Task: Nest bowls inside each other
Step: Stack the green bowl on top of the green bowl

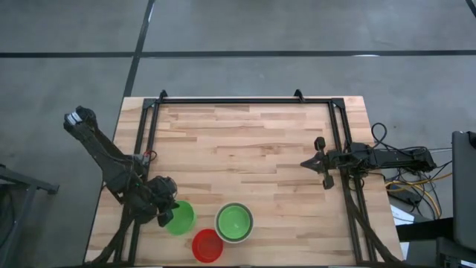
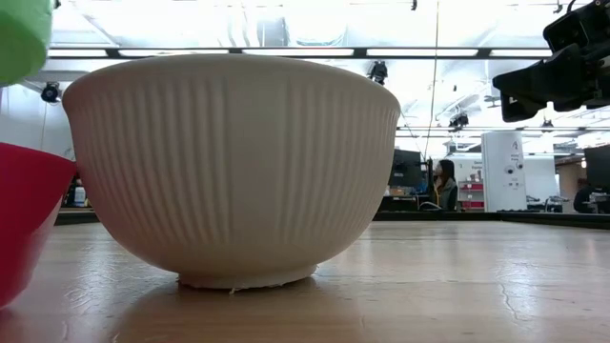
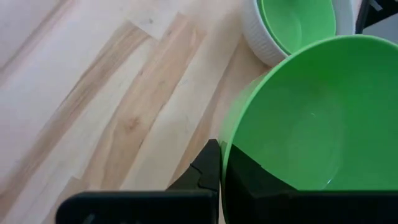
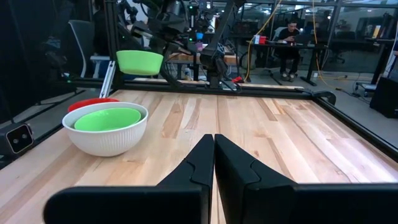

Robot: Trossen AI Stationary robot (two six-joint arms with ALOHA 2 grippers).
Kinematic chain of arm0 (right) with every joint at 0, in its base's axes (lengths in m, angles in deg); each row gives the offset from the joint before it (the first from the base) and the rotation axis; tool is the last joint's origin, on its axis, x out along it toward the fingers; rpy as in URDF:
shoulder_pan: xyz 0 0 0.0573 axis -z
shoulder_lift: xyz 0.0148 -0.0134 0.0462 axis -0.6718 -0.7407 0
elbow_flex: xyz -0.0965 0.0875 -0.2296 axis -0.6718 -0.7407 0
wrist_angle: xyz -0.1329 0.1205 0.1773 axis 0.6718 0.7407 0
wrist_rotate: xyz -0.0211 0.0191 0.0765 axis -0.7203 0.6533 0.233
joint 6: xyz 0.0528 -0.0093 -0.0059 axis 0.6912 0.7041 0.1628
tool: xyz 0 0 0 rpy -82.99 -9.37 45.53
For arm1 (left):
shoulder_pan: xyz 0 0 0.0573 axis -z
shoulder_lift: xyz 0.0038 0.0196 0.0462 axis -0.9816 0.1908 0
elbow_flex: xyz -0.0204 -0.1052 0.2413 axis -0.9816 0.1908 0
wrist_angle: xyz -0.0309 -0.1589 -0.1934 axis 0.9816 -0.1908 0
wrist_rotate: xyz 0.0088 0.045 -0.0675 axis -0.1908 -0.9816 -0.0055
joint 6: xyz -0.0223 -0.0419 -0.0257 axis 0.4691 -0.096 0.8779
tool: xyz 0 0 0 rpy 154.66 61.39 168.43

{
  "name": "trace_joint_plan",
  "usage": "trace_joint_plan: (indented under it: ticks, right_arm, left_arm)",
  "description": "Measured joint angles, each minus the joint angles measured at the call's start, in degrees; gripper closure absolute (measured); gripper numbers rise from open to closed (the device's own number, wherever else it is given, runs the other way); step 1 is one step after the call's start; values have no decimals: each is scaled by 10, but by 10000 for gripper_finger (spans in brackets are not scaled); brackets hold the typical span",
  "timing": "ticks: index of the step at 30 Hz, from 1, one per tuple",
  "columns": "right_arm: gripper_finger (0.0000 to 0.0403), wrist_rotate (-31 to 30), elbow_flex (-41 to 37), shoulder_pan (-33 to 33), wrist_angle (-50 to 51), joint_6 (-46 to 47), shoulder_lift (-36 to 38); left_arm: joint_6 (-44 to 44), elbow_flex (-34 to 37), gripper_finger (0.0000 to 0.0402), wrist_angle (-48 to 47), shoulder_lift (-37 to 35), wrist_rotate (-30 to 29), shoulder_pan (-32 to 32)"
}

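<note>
My left gripper (image 1: 168,214) is at the table's near left, shut on a bright green bowl (image 1: 181,217) that hangs in the air (image 4: 140,61). To its right the white ribbed bowl (image 1: 234,222) stands on its foot (image 2: 246,278), and a second green bowl (image 4: 107,118) sits inside it. A red bowl (image 1: 207,246) rests on the table at the near edge, next to both. My right gripper (image 4: 213,155) is shut on nothing, level above the table's right side (image 1: 318,161). My left gripper holds the green bowl by its rim (image 3: 225,155), on the side toward the table's left edge. One finger (image 3: 261,180) is inside the bowl and one finger (image 3: 205,168) outside its wall. The fingers slant down from the table's left. The bowl is lifted clear, mouth up.
Black rails (image 1: 245,100) frame the wooden table top on the far, left and right sides. Cables (image 1: 416,179) lie off the right edge. The middle and far parts of the table hold no objects. People sit in the room beyond (image 4: 289,37).
</note>
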Motion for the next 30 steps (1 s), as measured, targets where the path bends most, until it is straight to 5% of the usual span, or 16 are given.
trace_joint_plan:
  ticks: [30]
  right_arm:
    - [394,0,0,0,0,0,0]
  left_arm:
    - [-119,-2,397,65,46,62,-139]
